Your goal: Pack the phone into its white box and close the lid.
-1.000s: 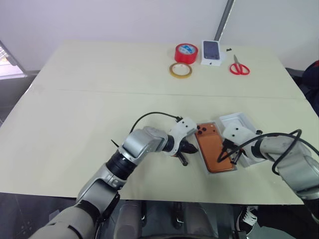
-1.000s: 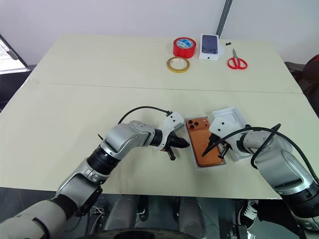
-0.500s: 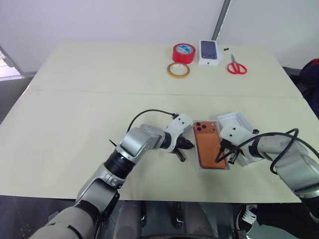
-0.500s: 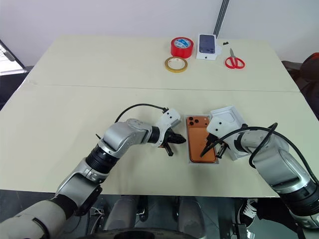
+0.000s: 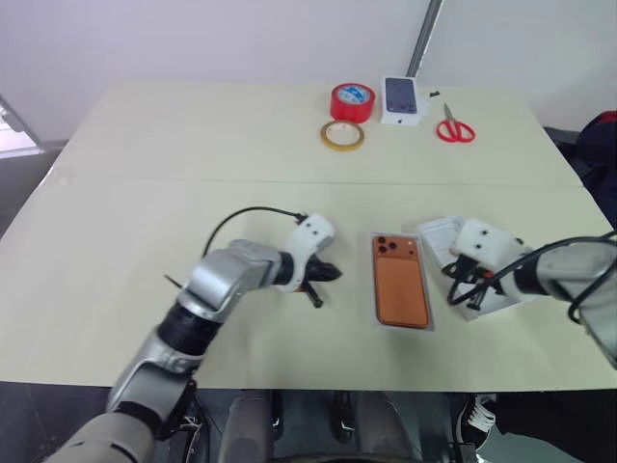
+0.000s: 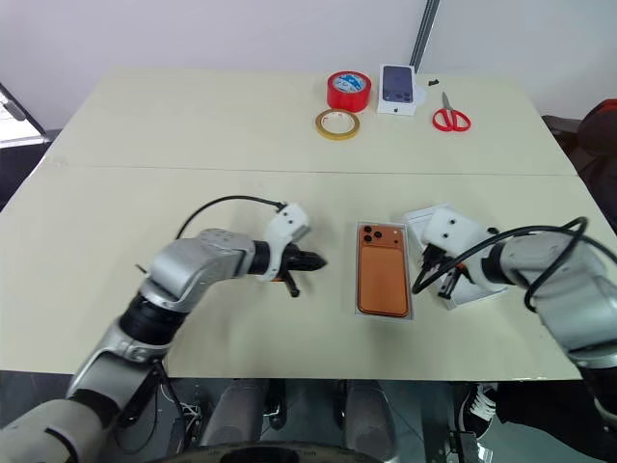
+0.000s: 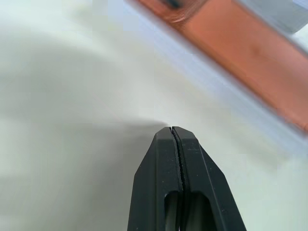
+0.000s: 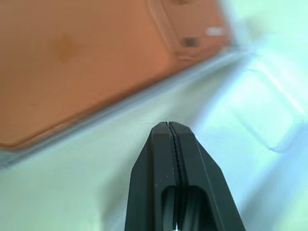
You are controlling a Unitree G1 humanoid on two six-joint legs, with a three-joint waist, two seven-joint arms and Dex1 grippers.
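Observation:
The orange phone (image 6: 381, 283) lies camera side up inside the shallow white box (image 6: 384, 315) near the table's front edge, its lenses at the far end. My left gripper (image 5: 326, 274) is shut and holds nothing; it hovers over bare table to the left of the box, pointing at it. In the left wrist view its fingertips (image 7: 172, 130) are pressed together, with the phone (image 7: 240, 48) ahead. My right gripper (image 6: 418, 286) is also shut and holds nothing, just right of the box. The right wrist view shows the phone (image 8: 86, 57) past its tips.
The white box lid lies inside up right of the box, partly under my right arm. At the table's far edge sit a red tape roll (image 5: 352, 101), a yellowish tape ring (image 5: 344, 135), a small white box picturing a dark phone (image 5: 403, 98) and red scissors (image 5: 453, 130).
The box with the phone has turned from tilted to straight. My right gripper has lifted off the phone and moved right. My left gripper has pulled away to the left.

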